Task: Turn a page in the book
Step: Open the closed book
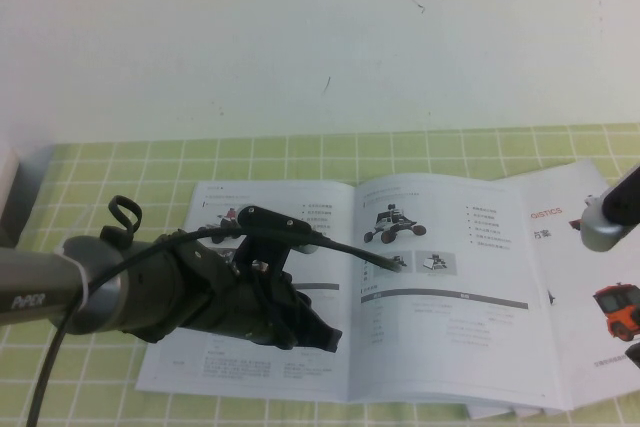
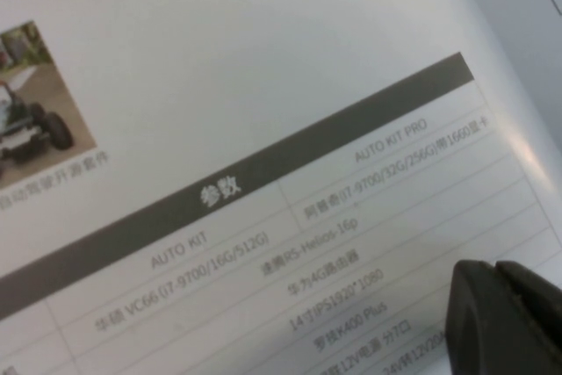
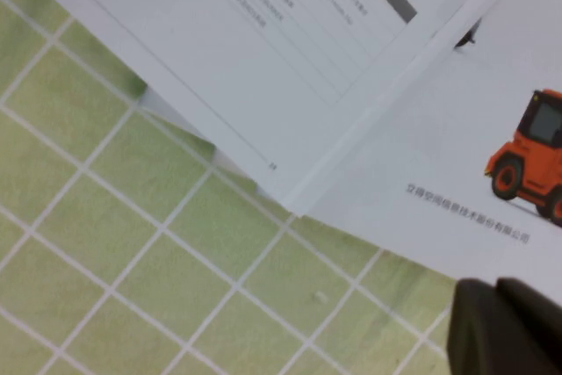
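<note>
Two grippers: left gripper (image 1: 322,335) hovers over the book (image 1: 350,287), right gripper (image 1: 607,222) beside it; both are shut and empty. Its page (image 1: 445,287), probably slick and floppy, lifts best by its outer edge.

This looks like a robotics lab test bench rather than a home or shop: a table (image 1: 100,162) covered by a green cloth with a white grid stands against a bare, scuffed white wall (image 1: 320,37), with nothing domestic around. Two robot arms reach over it, the left end effector (image 1: 320,335) low over an open product brochure, the book (image 1: 400,367), at about 6 o'clock, and the right end effector (image 1: 600,227) entering at 3 o'clock above loose sheets (image 1: 600,347) showing orange vehicles.
</note>
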`<state>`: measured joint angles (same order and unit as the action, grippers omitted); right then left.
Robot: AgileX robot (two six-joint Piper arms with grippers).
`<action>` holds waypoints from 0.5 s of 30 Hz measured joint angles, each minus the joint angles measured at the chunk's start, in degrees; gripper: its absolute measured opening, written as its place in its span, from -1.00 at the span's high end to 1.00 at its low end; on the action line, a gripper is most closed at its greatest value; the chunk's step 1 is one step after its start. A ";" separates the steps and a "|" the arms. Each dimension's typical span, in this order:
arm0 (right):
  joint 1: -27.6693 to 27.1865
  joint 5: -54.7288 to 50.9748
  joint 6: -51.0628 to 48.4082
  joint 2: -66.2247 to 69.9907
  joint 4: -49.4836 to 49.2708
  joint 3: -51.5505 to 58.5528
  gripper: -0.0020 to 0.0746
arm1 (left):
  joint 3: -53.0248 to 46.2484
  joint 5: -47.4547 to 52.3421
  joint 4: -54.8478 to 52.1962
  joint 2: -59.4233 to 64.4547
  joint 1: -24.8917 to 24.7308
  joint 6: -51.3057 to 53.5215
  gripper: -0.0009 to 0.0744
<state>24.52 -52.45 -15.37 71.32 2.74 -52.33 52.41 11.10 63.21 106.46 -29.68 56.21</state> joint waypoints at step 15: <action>0.00 9.56 8.43 14.39 -1.92 0.00 -0.20 | 0.00 0.22 0.69 0.00 0.00 -0.31 0.99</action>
<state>24.52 -42.89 -6.94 85.71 0.82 -52.33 52.41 11.32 63.89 106.46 -29.68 55.90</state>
